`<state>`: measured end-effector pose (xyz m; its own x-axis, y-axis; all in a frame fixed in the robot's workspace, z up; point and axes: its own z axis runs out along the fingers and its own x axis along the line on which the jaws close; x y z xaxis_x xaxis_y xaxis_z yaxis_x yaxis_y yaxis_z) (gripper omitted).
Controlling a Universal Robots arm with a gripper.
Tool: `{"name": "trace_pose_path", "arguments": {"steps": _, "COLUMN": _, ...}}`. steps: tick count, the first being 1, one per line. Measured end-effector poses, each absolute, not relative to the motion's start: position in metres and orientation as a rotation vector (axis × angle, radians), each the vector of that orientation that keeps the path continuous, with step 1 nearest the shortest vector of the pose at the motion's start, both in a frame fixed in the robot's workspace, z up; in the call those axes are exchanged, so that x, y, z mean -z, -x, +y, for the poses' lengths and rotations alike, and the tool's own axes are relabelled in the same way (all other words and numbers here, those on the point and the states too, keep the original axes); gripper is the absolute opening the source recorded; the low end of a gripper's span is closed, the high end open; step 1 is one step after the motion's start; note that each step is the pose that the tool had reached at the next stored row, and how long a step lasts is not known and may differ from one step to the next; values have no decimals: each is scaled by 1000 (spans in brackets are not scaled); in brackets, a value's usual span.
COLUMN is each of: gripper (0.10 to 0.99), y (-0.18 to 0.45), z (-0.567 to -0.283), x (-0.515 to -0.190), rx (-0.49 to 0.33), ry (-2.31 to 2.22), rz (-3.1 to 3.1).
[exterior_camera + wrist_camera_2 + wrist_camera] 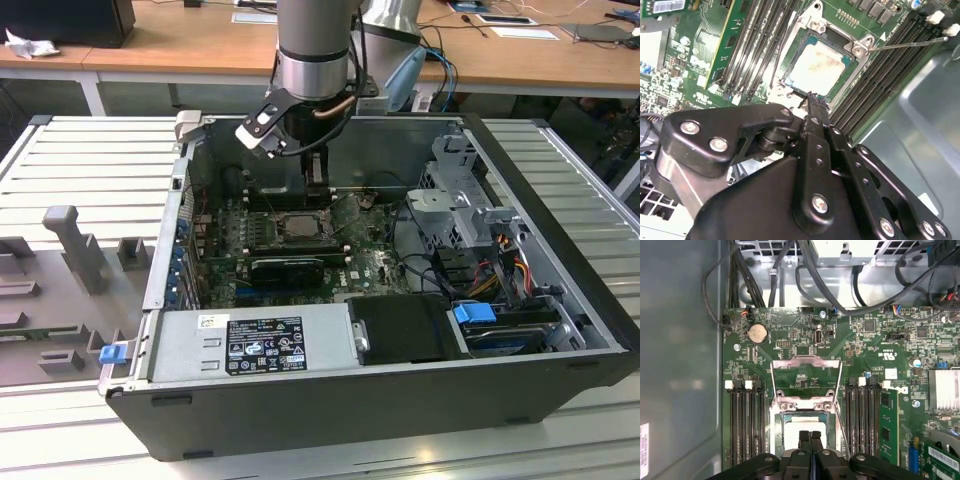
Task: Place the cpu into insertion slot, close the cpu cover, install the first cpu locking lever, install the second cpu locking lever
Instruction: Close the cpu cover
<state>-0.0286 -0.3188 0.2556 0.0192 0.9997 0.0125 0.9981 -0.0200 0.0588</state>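
Where the arm stands: over the middle of the open computer case (pixel 165 260), its gripper (pixel 318 188) low above the green board (pixel 790 335).
Memory slots (pixel 746 425): long black banks flanking the socket on both sides, mid-board.
Chip: the cpu (pixel 816 67) lies flat inside the insertion slot (pixel 858 48), its top smeared pale.
Tool: the fingers (pixel 804 440) are pressed together and grip nothing. Their tips are at the socket's rim, just beside the chip, and contact cannot be told.
Cover: the cpu cover (pixel 807 360) stands open off the socket, with board showing through its window.
Lever: one thin rod (pixel 910 43) juts free from a socket corner.
Step in hand: judged to be closing the cover, since the chip already looks seated.
Next move calls for: a push on the frame's free edge, with the tips kept off the chip's face and the rod clear of the frame's path.
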Motion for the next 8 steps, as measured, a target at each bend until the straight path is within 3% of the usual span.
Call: {"name": "trace_pose_path", "arguments": {"steps": 8, "gripper": 106, "y": 17, "z": -319, "x": -258, "rx": -77, "ry": -2219, "rz": 2176}}
